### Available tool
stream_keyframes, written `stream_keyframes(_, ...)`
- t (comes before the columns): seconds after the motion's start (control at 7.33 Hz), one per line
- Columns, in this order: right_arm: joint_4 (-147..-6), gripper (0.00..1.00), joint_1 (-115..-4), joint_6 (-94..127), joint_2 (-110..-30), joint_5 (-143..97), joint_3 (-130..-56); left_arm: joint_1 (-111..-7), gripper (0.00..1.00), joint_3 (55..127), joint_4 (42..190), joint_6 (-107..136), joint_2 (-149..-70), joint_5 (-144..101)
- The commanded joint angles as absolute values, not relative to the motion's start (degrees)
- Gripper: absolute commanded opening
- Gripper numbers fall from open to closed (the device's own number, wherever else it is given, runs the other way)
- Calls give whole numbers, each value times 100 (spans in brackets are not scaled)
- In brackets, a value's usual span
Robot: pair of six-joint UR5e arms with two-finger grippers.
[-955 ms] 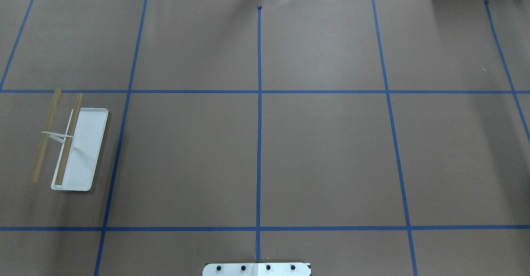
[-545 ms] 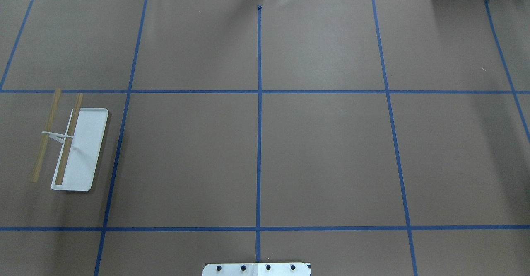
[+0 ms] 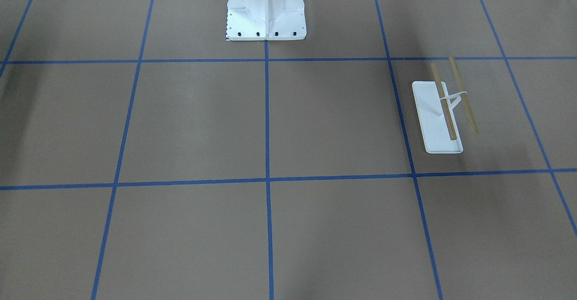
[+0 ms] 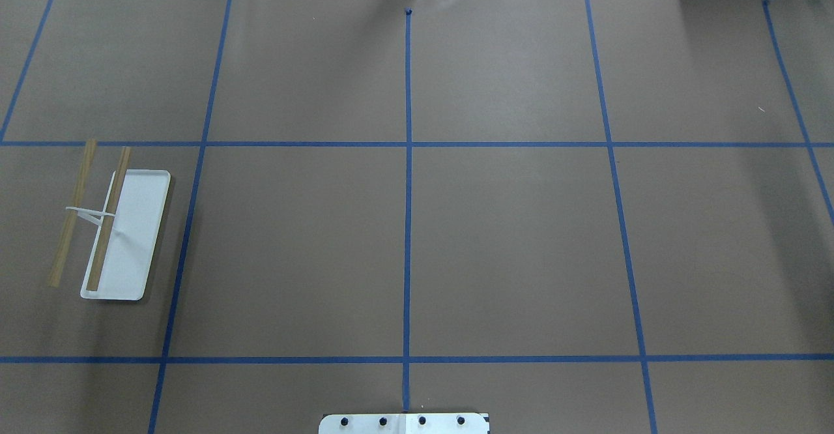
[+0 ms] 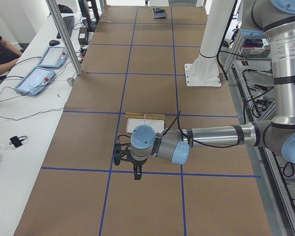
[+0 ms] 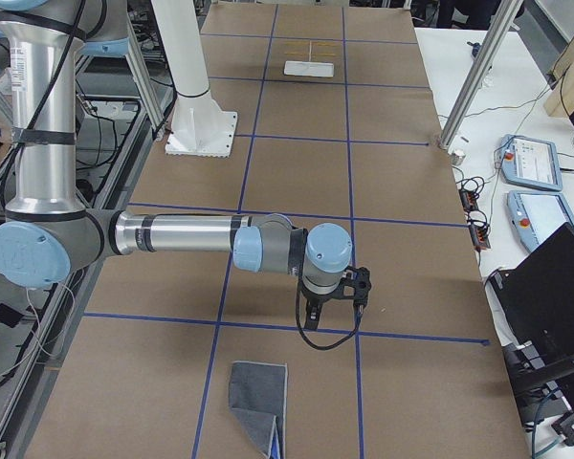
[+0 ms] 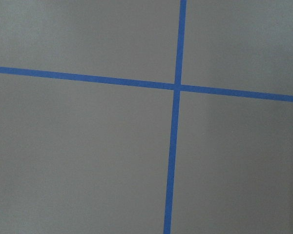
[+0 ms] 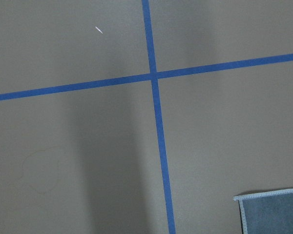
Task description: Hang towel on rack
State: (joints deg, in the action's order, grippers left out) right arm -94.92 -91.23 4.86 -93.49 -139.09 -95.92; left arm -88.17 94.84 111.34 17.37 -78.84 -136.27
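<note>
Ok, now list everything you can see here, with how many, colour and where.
table: one, brown paper, blue tape grid.
towel: one, dark grey, blue at a folded corner, flat at the table's right end.
rack: one, white base, two tan rods, bare, on the table's left side.
control tablets: two, grey, on the operators' bench.
person: one, dark shirt, at that bench.
pedestal: one, white, bolted at the robot's edge.
left gripper: one, black, above the table near the rack.
right gripper: one, black, above the table near the towel.
</note>
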Motion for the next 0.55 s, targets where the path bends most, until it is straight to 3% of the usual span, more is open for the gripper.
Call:
stream_keyframes(0.0,-9483,100,-9114,492,-9352,-13957,-9554,-8816,99,9457,11127,1758,-7884,-13614)
stream_keyframes(0.41,-9492,100,-9097,492,-9360,-13922,-9545,-8815,99,9448,11109,1749,-7901,-13614)
